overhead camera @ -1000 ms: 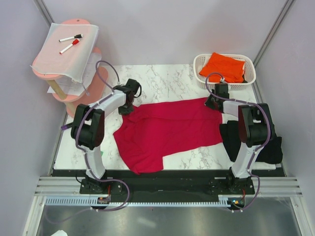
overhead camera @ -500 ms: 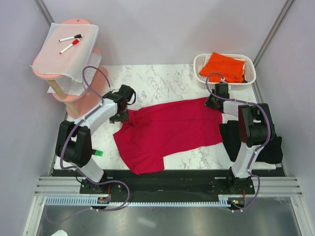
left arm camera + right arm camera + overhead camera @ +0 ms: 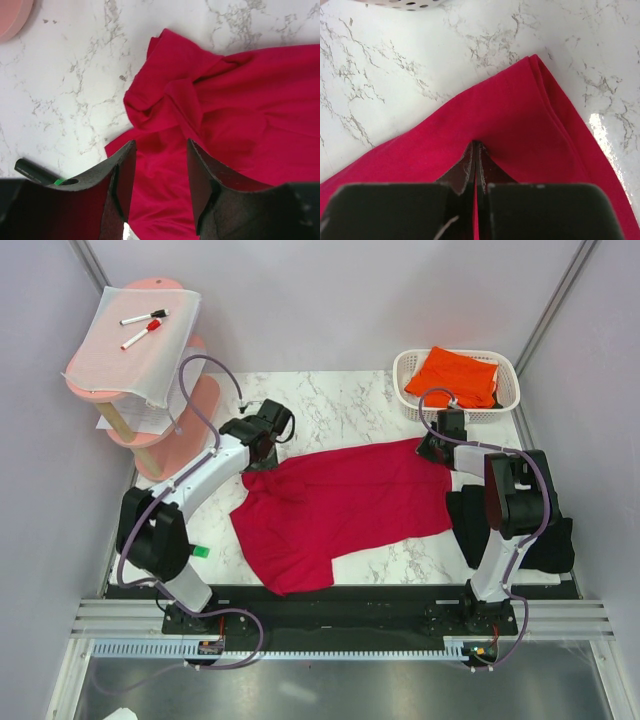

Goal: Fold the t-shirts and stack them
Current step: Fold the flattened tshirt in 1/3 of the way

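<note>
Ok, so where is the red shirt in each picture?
Top view: the red shirt lies spread over the middle of the table.
Left wrist: the shirt fills the right side and the bottom, with a bunched corner near the middle.
Right wrist: the shirt runs across the lower half, one corner pointing up.
Shared landmark: the white marble table shows in all three.

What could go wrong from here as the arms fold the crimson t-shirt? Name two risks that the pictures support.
1. The left claw hangs open over the crimson fabric t-shirt, whose corner there lies bunched; folding now may lock in creases.
2. Only the right claw pinches an edge; a pull could drag the shirt askew.
</note>
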Available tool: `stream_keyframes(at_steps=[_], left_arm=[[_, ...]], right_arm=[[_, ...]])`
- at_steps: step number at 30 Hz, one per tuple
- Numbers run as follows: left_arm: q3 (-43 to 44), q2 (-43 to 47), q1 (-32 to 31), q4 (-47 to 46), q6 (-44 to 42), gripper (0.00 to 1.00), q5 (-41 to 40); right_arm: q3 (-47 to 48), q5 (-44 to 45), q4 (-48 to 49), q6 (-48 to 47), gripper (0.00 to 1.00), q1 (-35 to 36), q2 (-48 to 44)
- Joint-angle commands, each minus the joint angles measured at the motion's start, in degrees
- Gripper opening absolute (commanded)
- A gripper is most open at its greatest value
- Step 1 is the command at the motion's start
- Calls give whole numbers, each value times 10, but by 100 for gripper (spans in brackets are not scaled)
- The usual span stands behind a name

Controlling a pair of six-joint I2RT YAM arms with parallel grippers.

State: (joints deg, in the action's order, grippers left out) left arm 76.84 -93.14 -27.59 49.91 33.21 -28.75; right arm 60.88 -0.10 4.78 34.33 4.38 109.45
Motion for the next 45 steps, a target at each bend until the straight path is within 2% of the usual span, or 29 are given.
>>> stream_keyframes(at_steps=[1,6,11,14,15,20,22,30,32,33,35,36,37,40,41,43,44,45], left_arm=[[37,-40,-6,-19,3,52,-7],[52,-86,-5,-25,6,51,-1],[68,-133,-5,-26,5,45,-7],[77,-146,-5,-28,8,18,-18],[79,-146,-5,-26,6,2,-22],[39,-79,-6,-18,8,2,-30],[17,-23,-6,-6,8,2,-29],[-141,96,-9,45,59,3,34],[-172,116,-11,52,63,16,52],[-179,124,-14,54,71,35,54],[-188,146,-28,55,82,53,43],[-187,153,-32,54,91,95,31],[-184,156,-33,52,91,100,27],[-157,141,-33,41,83,99,-3],[-138,120,-33,36,80,97,-10],[-119,90,-33,13,67,69,-33],[-93,72,-33,6,63,50,-39],[-77,31,-32,3,57,3,-50]], right_arm=[[-21,20,-54,-10,0,-7,19],[-17,14,-54,-11,0,-7,21],[-16,12,-54,-13,0,-8,23],[-16,11,-54,-13,0,-8,22],[-16,10,-54,-12,0,-8,23],[-18,8,-55,-15,0,-8,20],[-19,8,-54,-14,0,-8,18],[-19,2,-52,-13,0,-7,28],[-18,3,-52,-13,0,-8,30],[-18,3,-52,-13,0,-8,32],[-18,3,-53,-11,0,-8,32],[-18,2,-52,-12,0,-7,34],[-16,3,-52,-11,0,-8,33],[-16,3,-52,-11,0,-8,32],[-16,2,-52,-11,0,-8,31],[-16,-11,-53,-11,0,-8,30],[-15,-14,-52,-10,0,-7,28],[-15,-16,-52,-11,0,-8,29]])
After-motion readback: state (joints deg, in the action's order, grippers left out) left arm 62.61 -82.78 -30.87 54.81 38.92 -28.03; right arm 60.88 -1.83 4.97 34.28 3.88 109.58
